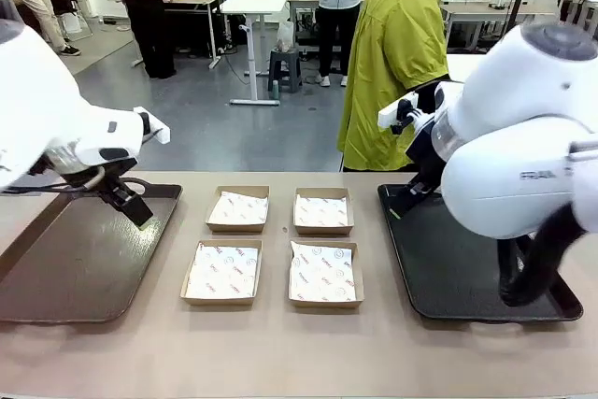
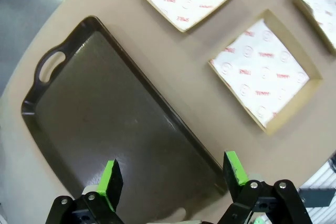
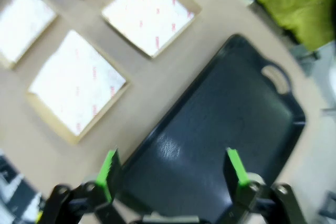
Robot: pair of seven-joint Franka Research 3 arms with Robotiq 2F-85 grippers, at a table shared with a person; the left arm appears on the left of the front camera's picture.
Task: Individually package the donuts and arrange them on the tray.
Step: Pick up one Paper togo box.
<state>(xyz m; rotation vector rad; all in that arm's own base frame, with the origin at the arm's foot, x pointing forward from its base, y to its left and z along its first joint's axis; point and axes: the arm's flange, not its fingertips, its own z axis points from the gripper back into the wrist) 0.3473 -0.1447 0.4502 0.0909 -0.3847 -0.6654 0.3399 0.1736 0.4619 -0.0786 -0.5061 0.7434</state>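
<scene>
Left end of the table (image 1: 299, 357): dark brown tray (image 1: 56, 277), long side running near to far. The left gripper (image 2: 173, 174) hangs over the tray's far right part, jaws wide apart, gripping nothing.

Middle: four shallow cardboard boxes (image 1: 323, 211) in a two-by-two block, each lined with white printed paper (image 1: 221, 273).

Far side, right of middle: a person in a yellow-green jacket (image 1: 392, 53), standing.

Right end: black tray (image 1: 448, 273). The right gripper (image 3: 172, 171) hovers over its left side, jaws spread wide, holding nothing.
</scene>
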